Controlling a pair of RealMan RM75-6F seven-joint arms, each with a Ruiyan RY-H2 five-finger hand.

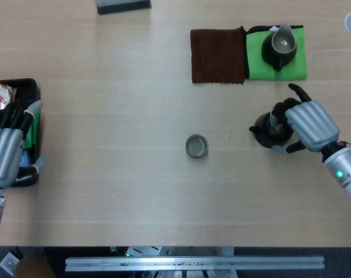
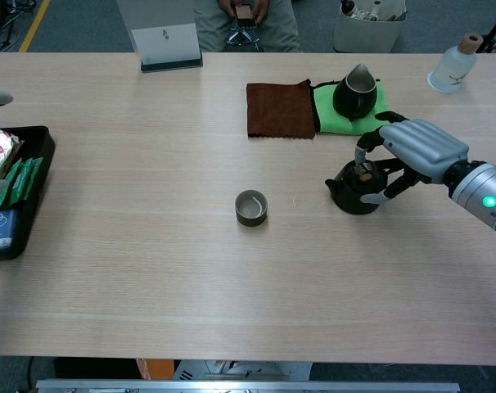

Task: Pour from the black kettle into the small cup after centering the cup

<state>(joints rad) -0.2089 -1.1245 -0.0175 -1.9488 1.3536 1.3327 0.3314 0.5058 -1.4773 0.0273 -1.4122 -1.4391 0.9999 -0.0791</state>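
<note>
The small cup stands upright near the middle of the table, by itself. Well to its right is the black kettle, with its spout turned left toward the cup. My right hand grips the kettle from the right side, its fingers curled round the handle and lid. Whether the kettle rests on the table or hangs just above it is unclear. My left hand hovers at the far left over a black tray, fingers apart and holding nothing.
A brown cloth and a green cloth lie at the back right; a dark pitcher stands on the green one. The black tray with packets sits at the left edge. A white bottle and a card stand are at the back.
</note>
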